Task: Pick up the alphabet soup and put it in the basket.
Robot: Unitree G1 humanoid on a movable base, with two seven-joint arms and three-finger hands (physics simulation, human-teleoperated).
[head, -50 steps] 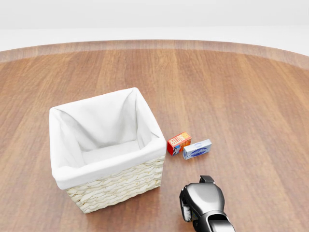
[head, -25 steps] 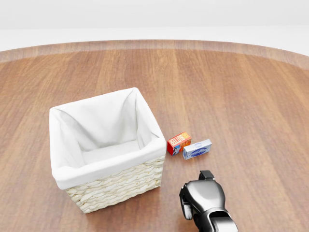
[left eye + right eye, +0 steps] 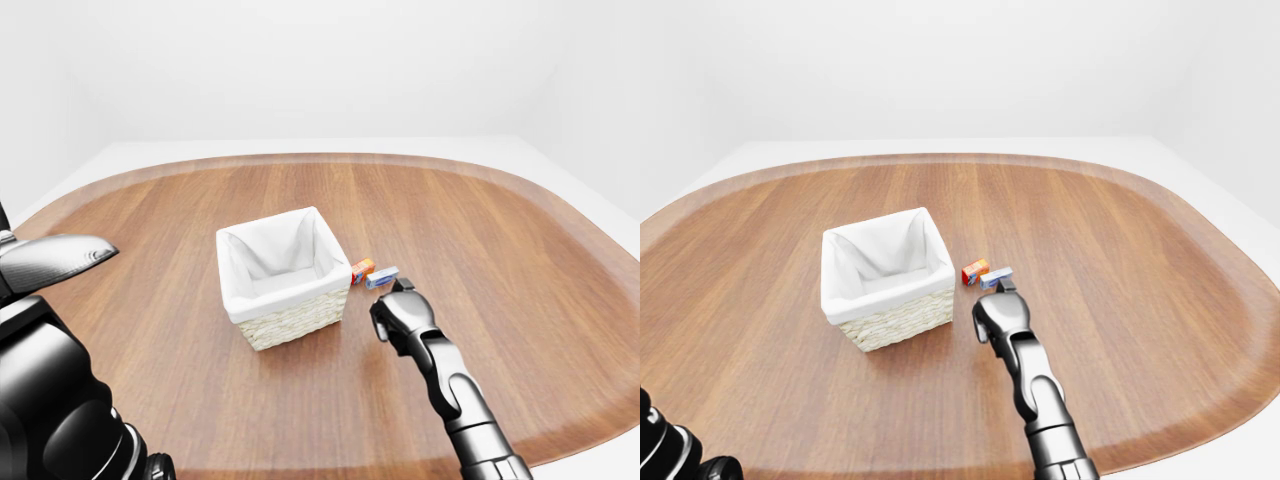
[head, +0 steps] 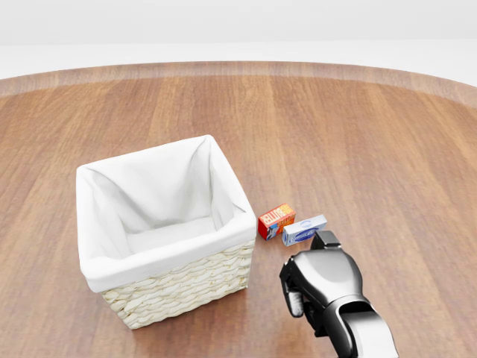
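Observation:
A small red and orange pack (image 4: 276,221), the alphabet soup as far as I can tell, lies on the wooden table just right of the basket (image 4: 179,287). The wicker basket has a white cloth lining and nothing shows inside it. My right hand (image 4: 309,270) reaches in from the bottom of the head view, back upward. Its black tip stands at the lower right end of a blue and white box (image 4: 302,230). The fingers (image 4: 295,301) curl down on the left and hold nothing. My left arm (image 3: 50,400) fills the lower left of the left-eye view; its fingers are hidden.
The round wooden table (image 3: 520,230) has a pale rim, with white floor and walls beyond. The blue and white box lies right beside the red pack, between it and my right hand.
My right hand has moved up the head view, from below the two small packs to the blue and white box's lower right end. The basket and packs have not moved.

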